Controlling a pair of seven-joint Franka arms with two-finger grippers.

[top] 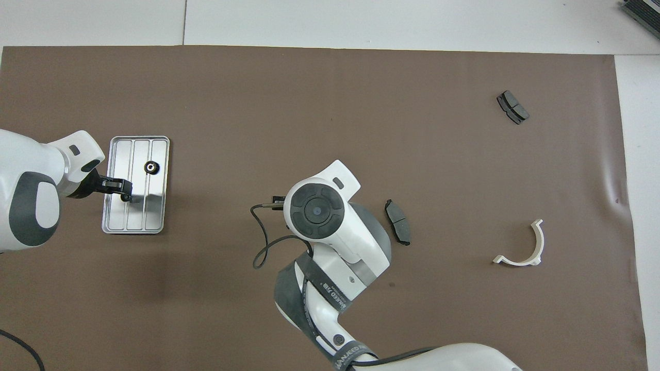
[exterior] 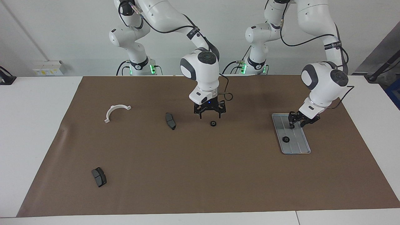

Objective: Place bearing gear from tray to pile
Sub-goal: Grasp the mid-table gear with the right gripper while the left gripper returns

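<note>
Your left gripper [exterior: 296, 123] is just above the tray [exterior: 299, 147], its fingers open over a small black gear; they have not clenched on it yet. A second gear [exterior: 285, 139] lies in the tray, farther from the robots than that pincer. Your right gripper [exterior: 210, 114] hangs with fingers spread just over the lone gear [exterior: 213, 123] on the brown mat [exterior: 200, 175]

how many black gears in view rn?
3. One gear on the mat under the right gripper; one on the tray, farther from the robots; one at the left gripper, mostly hidden.
</note>
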